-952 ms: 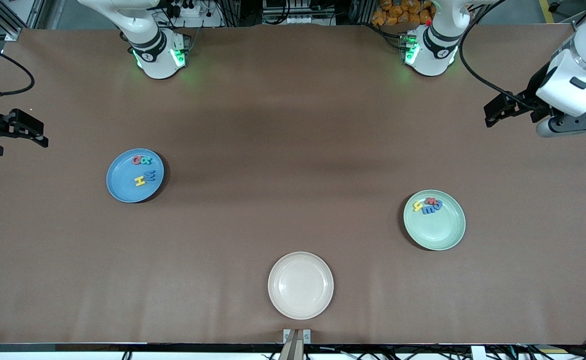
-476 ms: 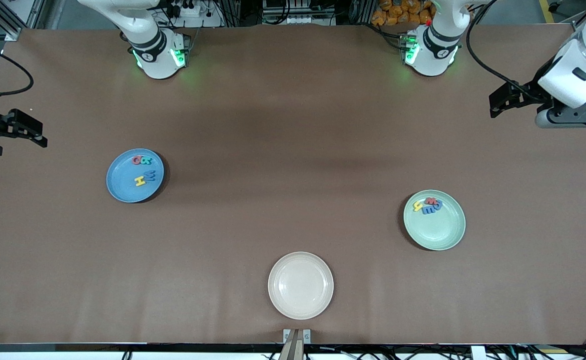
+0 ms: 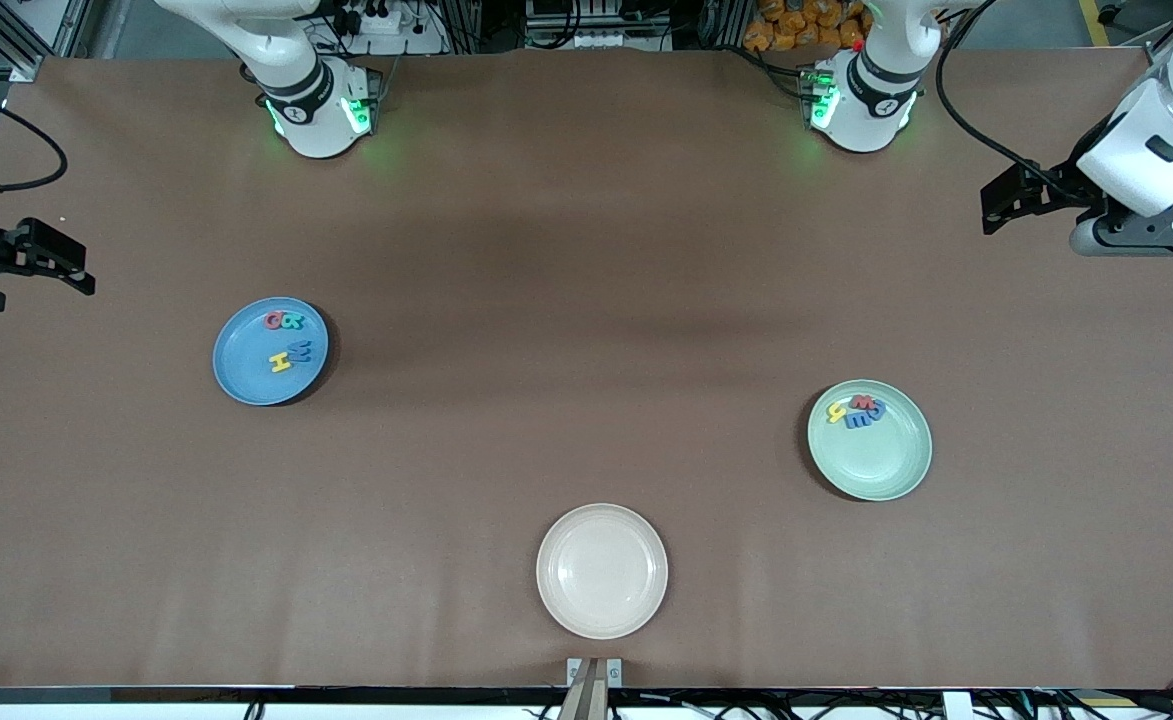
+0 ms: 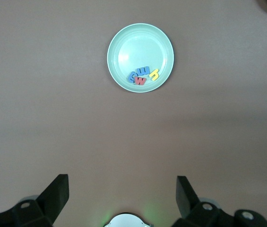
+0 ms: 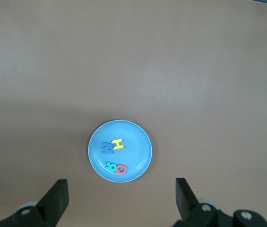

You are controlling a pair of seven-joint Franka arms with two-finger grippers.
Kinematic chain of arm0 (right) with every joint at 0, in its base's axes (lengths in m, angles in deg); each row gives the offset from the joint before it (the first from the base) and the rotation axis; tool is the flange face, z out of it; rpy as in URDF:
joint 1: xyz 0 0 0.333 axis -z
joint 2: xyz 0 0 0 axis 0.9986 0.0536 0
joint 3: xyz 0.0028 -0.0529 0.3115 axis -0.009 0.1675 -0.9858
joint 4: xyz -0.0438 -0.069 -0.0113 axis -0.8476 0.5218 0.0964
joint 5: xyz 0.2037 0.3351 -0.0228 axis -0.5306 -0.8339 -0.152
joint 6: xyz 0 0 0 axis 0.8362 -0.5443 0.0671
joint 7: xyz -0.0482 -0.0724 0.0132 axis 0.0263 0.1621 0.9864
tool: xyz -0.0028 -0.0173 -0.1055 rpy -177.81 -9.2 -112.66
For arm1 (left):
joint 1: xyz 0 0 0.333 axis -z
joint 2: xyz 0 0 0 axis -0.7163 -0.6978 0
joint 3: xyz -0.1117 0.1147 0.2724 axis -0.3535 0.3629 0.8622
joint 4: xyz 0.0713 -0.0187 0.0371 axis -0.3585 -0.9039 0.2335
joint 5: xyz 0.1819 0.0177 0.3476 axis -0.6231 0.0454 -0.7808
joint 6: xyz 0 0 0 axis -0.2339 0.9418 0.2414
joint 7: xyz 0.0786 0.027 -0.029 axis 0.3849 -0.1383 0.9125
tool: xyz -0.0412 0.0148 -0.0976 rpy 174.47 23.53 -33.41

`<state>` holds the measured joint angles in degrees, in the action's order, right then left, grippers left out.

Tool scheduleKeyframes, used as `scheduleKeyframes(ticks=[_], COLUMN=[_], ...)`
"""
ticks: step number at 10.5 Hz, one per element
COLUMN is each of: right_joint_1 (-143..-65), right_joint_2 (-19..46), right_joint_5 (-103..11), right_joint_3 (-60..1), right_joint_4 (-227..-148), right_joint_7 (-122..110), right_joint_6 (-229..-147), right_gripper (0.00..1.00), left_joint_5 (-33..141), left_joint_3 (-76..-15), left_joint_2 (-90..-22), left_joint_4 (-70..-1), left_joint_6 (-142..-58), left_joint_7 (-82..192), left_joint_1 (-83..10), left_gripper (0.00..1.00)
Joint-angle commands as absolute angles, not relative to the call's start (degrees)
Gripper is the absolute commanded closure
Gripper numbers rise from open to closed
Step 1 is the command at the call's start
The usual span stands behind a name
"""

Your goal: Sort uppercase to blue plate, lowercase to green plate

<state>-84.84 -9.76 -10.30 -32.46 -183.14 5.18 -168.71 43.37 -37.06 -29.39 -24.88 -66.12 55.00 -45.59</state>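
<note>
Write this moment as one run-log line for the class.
uppercase letters: in blue plate | lowercase letters: in green plate | cream plate: bare | left gripper, right gripper: jaws open, at table ends

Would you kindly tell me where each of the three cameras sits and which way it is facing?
Front view: high across the table, facing both bases; shows the blue plate, green plate, cream plate, left gripper and right gripper.
Left wrist view: on the left arm, looking down at the green plate; its open fingers show.
Right wrist view: on the right arm, looking down at the blue plate; its open fingers show.
Shared: each wrist view shares its plate with the front view.
</note>
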Motion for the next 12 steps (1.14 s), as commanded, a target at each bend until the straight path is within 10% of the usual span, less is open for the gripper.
scheduleKeyframes(ticks=[1, 12], right_joint_1=[-85.26, -84.91], right_joint_2=[-10.63, -10.54], right_joint_5=[-10.81, -11.16], right_joint_3=[-31.99, -31.99], right_joint_4=[-184.07, -183.98], right_joint_7=[4.51, 4.6], right_joint_6=[-169.01, -169.01], right_gripper=[0.0, 0.0], left_joint_5=[43.71, 43.62], left_joint_3=[-36.76, -36.49], left_joint_2=[-28.68, -34.21], left_joint_4=[-25.7, -19.83], left_joint_6=[-65.73, -66.26], left_joint_7=[53.59, 53.85], left_joint_1=[-45.84, -45.84], left_gripper=[0.0, 0.0])
